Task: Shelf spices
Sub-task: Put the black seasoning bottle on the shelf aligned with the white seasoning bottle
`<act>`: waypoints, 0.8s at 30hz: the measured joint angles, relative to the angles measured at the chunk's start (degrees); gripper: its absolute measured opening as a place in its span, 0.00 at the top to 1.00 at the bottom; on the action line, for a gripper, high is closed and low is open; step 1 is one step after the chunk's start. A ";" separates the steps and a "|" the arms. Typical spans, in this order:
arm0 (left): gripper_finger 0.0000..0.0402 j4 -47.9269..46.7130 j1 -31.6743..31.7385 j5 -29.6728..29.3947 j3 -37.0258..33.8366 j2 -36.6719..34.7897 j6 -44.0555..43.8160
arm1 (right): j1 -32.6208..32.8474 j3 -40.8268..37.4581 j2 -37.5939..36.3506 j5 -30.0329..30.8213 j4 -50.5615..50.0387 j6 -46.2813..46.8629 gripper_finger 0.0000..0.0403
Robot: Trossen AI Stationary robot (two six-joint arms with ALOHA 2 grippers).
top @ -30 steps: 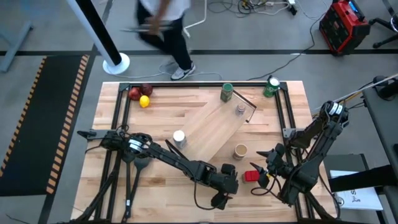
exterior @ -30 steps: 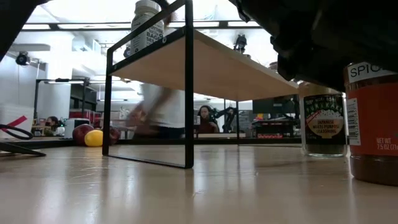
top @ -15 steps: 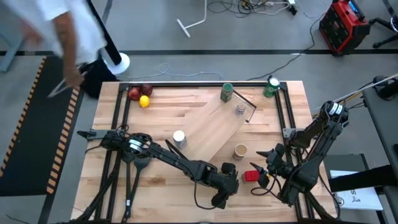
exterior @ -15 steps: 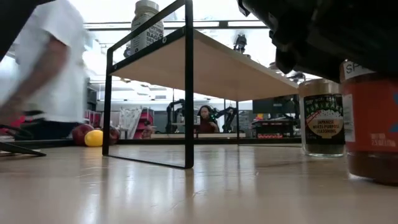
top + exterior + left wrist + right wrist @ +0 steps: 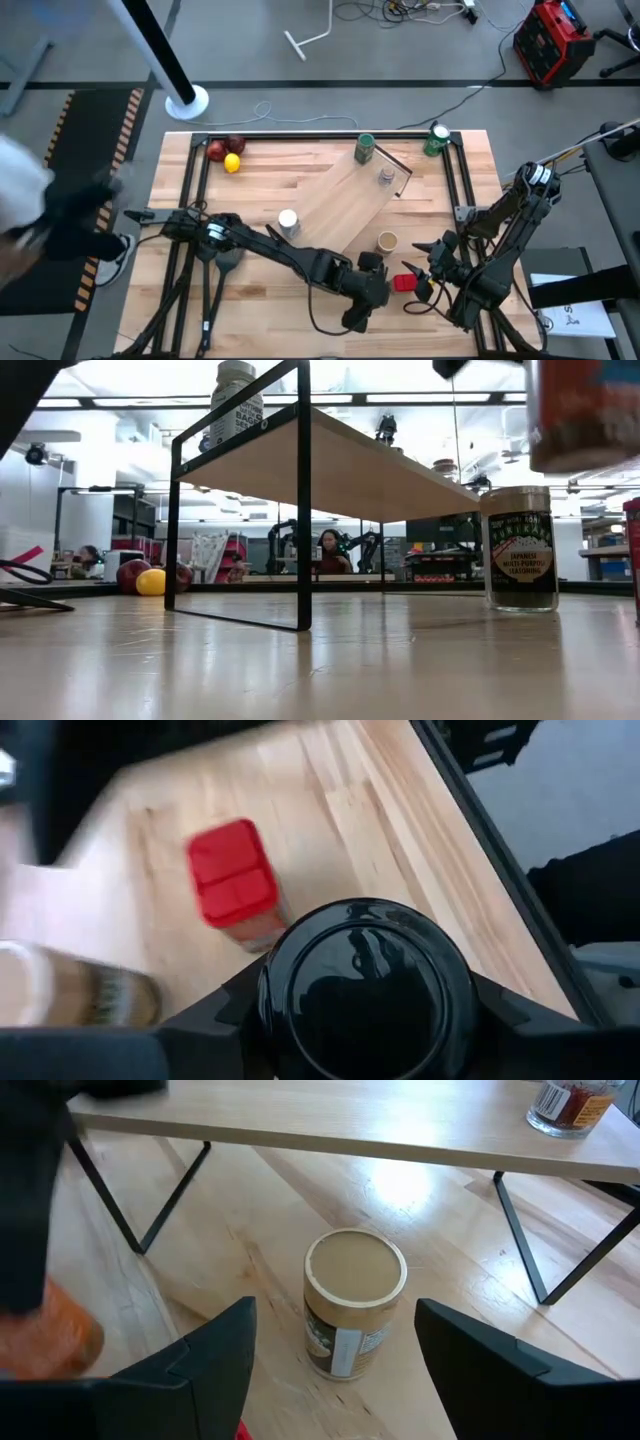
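My left gripper [image 5: 368, 268] is shut on the black-topped jar [image 5: 372, 262] and holds it above the table's near right part; the low view shows the jar [image 5: 585, 410] high up. The red square-topped jar [image 5: 403, 283] stands beside it on the table, and the tan-topped jar [image 5: 387, 241] stands farther back. The white-topped jar [image 5: 288, 220] stands by the shelf's [image 5: 350, 205] near left end. The green-topped jar [image 5: 365, 148] and the small silvery-topped jar [image 5: 386, 177] stand on the shelf's far end. My right gripper [image 5: 418, 275] is open near the red jar and faces the tan jar [image 5: 355, 1300]. My left gripper pinches the black-topped jar between its two fingers [image 5: 235, 1010], one on each side just under the black lid [image 5: 365, 990]. The fingers come from above, pointing down. The jar is upright and lifted clear of the table.
A green can with a white top [image 5: 436, 140] stands at the far right corner. Red and yellow fruit [image 5: 226, 153] lie at the far left corner. A black frame [image 5: 195, 200] borders the tabletop. A person [image 5: 40, 215] is beside the table's left edge.
My left gripper has raised the black-topped jar straight off the table. In the low view the jar went from standing on the wood to the top of the picture. A person walked past the far side toward the table's left.
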 joint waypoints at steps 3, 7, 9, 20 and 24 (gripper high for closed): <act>0.55 -0.88 0.62 -0.76 -1.09 -2.88 -0.41 | -0.01 -0.01 0.00 -0.01 0.03 -0.15 0.39; 0.54 -6.74 2.57 -2.57 -1.95 -7.01 -5.61 | -0.02 -0.02 0.02 -0.11 0.04 -0.18 0.41; 0.54 -9.99 3.24 -3.51 -1.96 -8.77 -8.26 | 0.00 -0.02 0.02 -0.15 0.09 -0.20 0.42; 0.54 -19.18 0.67 -10.46 -2.87 -15.30 -16.58 | 0.00 -0.13 0.02 -0.22 0.42 -0.35 0.43; 0.55 -21.85 -1.30 -17.60 -6.03 -17.93 -21.92 | 0.00 -0.13 0.02 -0.16 0.84 -0.77 0.42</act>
